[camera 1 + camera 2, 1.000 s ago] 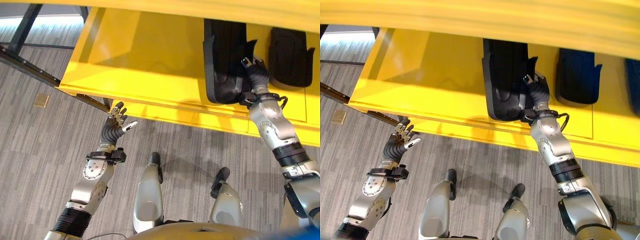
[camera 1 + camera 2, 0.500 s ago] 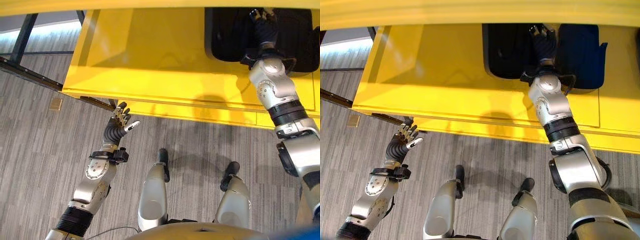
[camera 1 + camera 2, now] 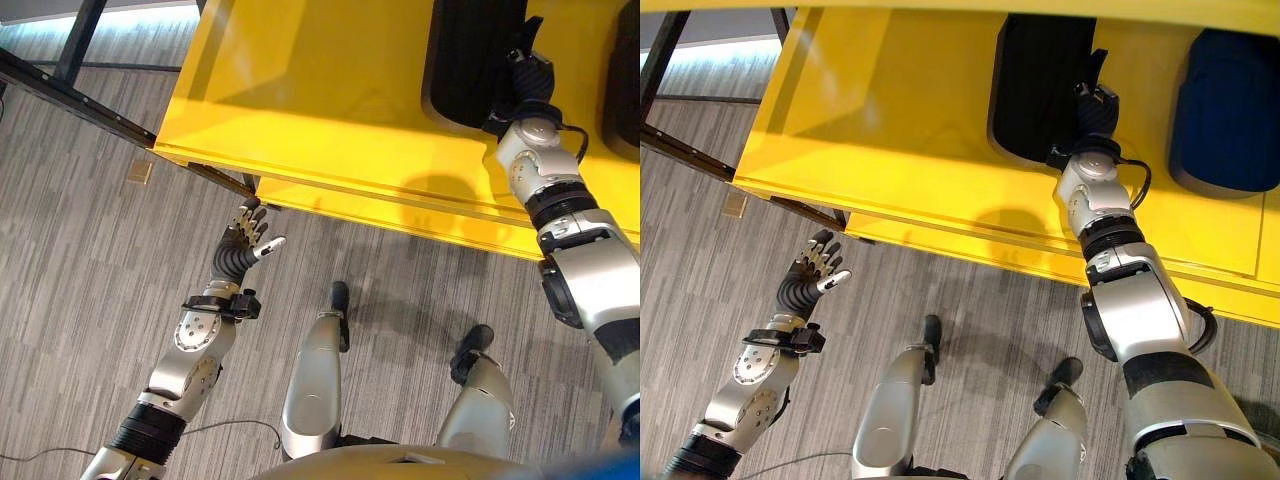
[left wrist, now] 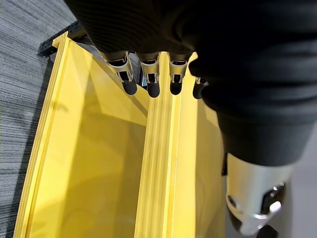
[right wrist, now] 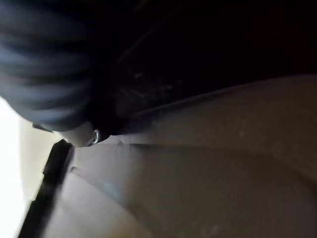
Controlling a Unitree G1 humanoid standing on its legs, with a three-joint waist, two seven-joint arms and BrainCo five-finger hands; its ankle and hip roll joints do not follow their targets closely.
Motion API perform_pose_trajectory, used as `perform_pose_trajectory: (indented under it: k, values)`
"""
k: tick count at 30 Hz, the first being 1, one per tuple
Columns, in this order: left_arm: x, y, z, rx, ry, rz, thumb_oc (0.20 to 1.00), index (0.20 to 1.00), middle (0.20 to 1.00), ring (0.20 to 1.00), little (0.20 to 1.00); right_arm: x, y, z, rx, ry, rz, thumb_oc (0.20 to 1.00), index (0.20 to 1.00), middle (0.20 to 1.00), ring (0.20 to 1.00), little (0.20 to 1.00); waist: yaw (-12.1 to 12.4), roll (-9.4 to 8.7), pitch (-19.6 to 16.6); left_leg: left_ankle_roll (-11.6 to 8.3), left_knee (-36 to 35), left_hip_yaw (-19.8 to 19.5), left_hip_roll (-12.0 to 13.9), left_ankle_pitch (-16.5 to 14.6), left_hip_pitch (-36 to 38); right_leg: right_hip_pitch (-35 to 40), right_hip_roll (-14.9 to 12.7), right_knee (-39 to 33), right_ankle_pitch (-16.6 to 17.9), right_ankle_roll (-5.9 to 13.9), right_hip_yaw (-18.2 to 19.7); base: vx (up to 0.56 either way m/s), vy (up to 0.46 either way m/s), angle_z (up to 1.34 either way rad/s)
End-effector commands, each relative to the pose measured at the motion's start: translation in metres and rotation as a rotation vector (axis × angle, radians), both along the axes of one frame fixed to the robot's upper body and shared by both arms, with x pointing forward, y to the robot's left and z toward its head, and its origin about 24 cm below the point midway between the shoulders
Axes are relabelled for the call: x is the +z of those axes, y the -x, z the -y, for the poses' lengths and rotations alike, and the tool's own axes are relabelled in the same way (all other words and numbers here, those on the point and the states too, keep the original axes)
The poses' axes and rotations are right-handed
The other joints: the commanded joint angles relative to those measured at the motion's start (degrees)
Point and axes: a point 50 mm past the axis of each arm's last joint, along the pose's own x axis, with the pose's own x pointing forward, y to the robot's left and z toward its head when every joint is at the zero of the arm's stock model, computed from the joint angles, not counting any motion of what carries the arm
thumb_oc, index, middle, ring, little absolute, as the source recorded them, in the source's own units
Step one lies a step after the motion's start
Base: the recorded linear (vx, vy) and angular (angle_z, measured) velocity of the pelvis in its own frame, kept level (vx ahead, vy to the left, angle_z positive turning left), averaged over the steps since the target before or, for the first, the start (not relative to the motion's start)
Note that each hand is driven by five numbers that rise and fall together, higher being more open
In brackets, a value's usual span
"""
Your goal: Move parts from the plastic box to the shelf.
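Note:
A long black part (image 3: 465, 60) lies on the yellow shelf (image 3: 330, 100), set back from its front edge. My right hand (image 3: 525, 78) reaches over the shelf and rests against that part's right side, where its dark cover merges with the black part. In the right wrist view the part's dark surface (image 5: 208, 44) sits very close above a pale surface. My left hand (image 3: 245, 245) hangs open over the floor, just below the shelf's front edge, holding nothing. Its fingers (image 4: 148, 84) point toward the yellow shelf's front edge.
A second dark part (image 3: 1230, 110) lies on the shelf to the right of the first. A black metal frame bar (image 3: 80, 95) runs along the shelf's left side. A small tan plate (image 3: 139, 172) is set in the grey carpet floor.
The view has shifted. My right arm has stretched out and the black part now lies farther back from the shelf's front edge. The left hand keeps its open pose.

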Motion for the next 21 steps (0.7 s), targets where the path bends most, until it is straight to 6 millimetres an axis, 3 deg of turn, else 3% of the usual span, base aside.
perform_pose_trajectory:
  k: [1, 6, 15, 21]
  values:
    - [0.026, -0.004, 0.005, -0.049, -0.043, 0.133, 1.0, 1.0, 1.0, 1.0, 1.0, 0.048, 0.002, -0.012, 0.044, -0.075, 0.175, 0.2, 0.2, 0.2, 0.2, 0.2, 0.8, -0.19, 0.2, -1.23, 1.5, -1.7, 3.4, -2.2, -1.1, 1.6, -0.6, -0.4, 1.1, 1.9, 3.3, -0.02, 0.051, 0.16]
    - [0.027, -0.007, 0.011, -0.063, -0.031, 0.141, 1.0, 1.0, 1.0, 1.0, 1.0, 0.04, 0.003, 0.008, -0.032, -0.113, 0.139, 0.2, 0.2, 0.2, 0.2, 0.2, 1.9, 0.78, 1.2, -0.94, 3.3, -2.3, 2.8, -2.5, -3.7, 0.6, -1.2, -0.3, 1.4, 2.11, 2.6, -0.03, 0.041, 0.1]
    - [0.03, -0.01, 0.013, -0.058, -0.021, 0.158, 1.0, 1.0, 1.0, 1.0, 1.0, 0.041, 0.003, 0.014, -0.067, -0.085, 0.107, 0.2, 0.2, 0.2, 0.2, 0.2, 2.4, 1.0, 2.4, -0.72, 4.5, -2.6, 2.4, -2.8, -5.4, -0.2, -1.3, -0.2, 1.7, 2.21, 2.6, -0.01, 0.01, 0.01]
    - [0.033, -0.012, 0.014, -0.053, -0.019, 0.167, 1.0, 1.0, 1.0, 1.0, 1.0, 0.03, 0.002, 0.022, -0.099, -0.077, 0.047, 0.2, 0.2, 0.2, 0.2, 0.2, 2.4, 0.87, 2.8, -0.75, 4.8, -2.7, 2.4, -2.9, -5.5, -0.1, -1.3, -0.3, 1.5, 2.25, 2.7, 0.0, 0.0, 0.0]
